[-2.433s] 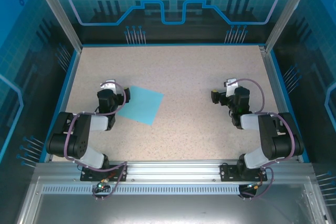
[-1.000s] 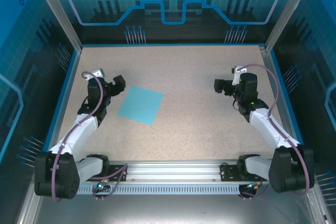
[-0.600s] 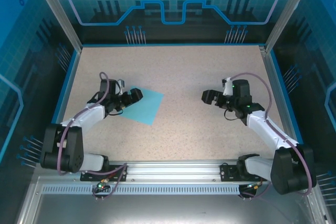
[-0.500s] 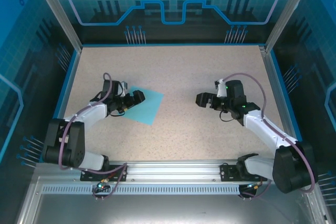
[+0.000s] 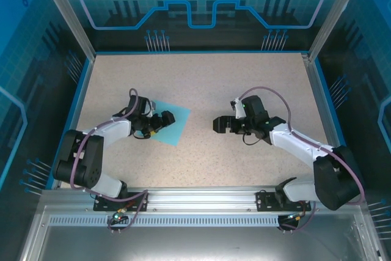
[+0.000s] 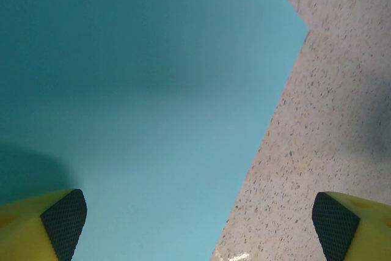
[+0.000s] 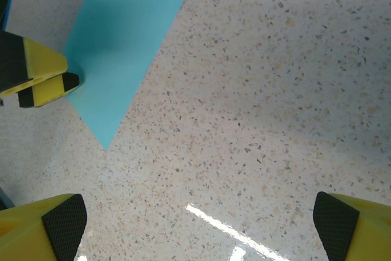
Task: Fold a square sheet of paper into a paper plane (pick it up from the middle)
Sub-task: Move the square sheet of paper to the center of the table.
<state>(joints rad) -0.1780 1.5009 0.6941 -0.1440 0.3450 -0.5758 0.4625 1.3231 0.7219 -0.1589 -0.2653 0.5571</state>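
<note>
Hovering above the square sheet of paper (image 5: 179, 123), left hand (image 6: 198, 223) released (right hand (image 7: 200, 224) too).

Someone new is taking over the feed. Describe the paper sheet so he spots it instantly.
Look at the left half of the speckled beige table. There, partly under the open left hand, the square sheet of paper lies flat, skewed to the table's edges. It stands out as a plain light-cyan patch against the speckles.
</note>
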